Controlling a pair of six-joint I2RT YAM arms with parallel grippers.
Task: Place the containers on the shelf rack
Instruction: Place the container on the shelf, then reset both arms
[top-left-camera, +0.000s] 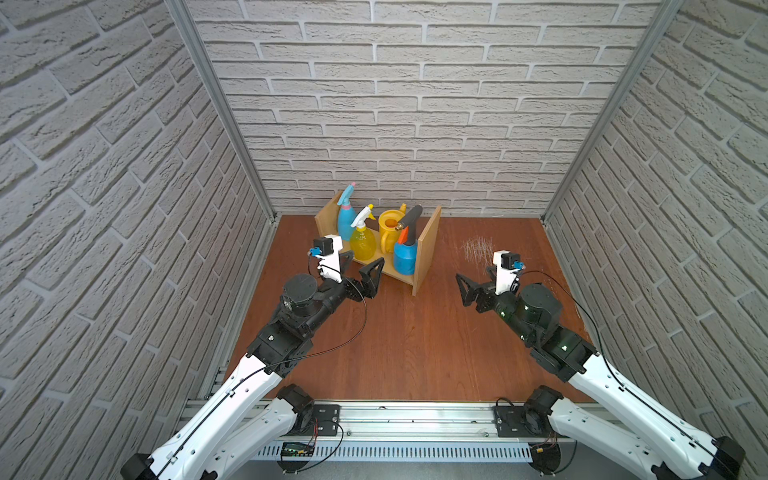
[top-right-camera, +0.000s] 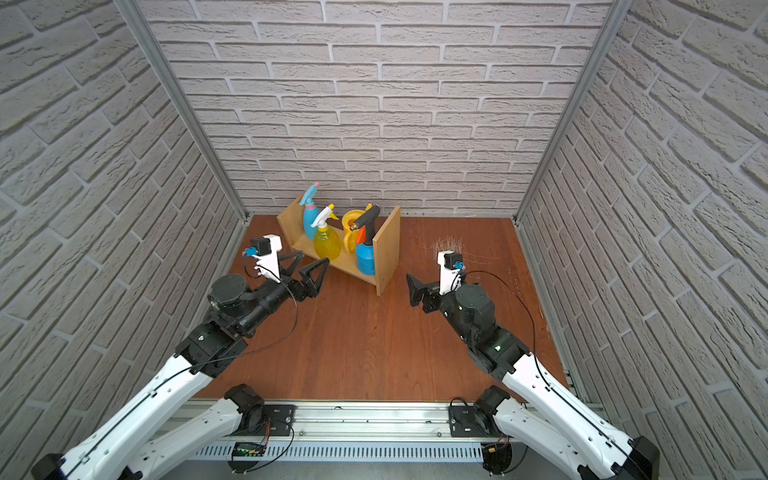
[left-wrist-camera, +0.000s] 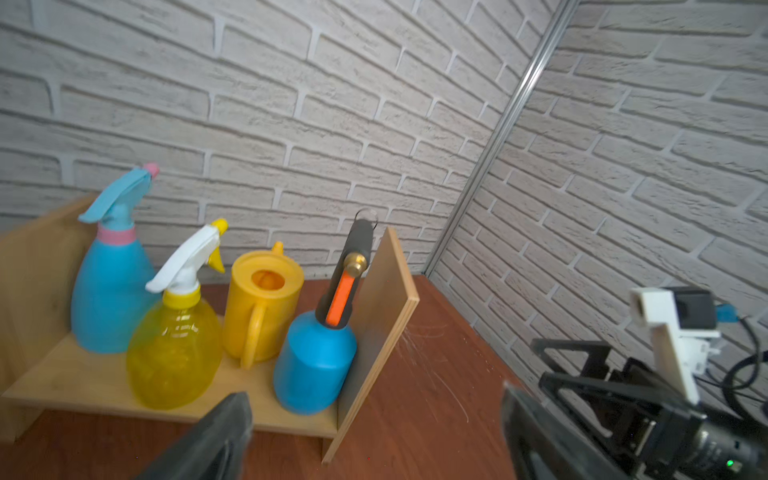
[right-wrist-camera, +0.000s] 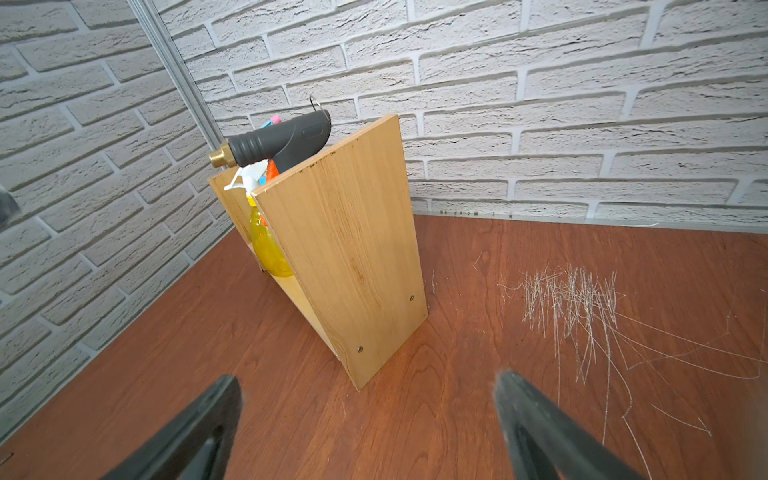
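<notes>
The left tool (top-right-camera: 311, 261) has its jaws spread wide with nothing between them. It sits just short of the front edge of the shelf rack (left-wrist-camera: 83, 386), which lies at about one o'clock from it. The right tool (top-left-camera: 475, 275) is likewise spread and empty over bare bench (top-left-camera: 407, 340), with the rack at about ten o'clock.

All four containers stand upright on the rack's low board, at twelve o'clock on the bench near the back wall. They look like light, stiff, smooth plastic that would tip easily. The necks, or the can's handle, seem the surest holds, since the round bellies are probably slippery.

From nine to three o'clock they are:
- a light-blue spray bottle (left-wrist-camera: 110, 291) with a pink collar
- a see-through yellow spray bottle (left-wrist-camera: 174, 357) with a white trigger, set forward
- a yellow watering can (left-wrist-camera: 266, 307)
- a blue pump sprayer (left-wrist-camera: 316, 365) with a grey handle, beside the end panel
</notes>
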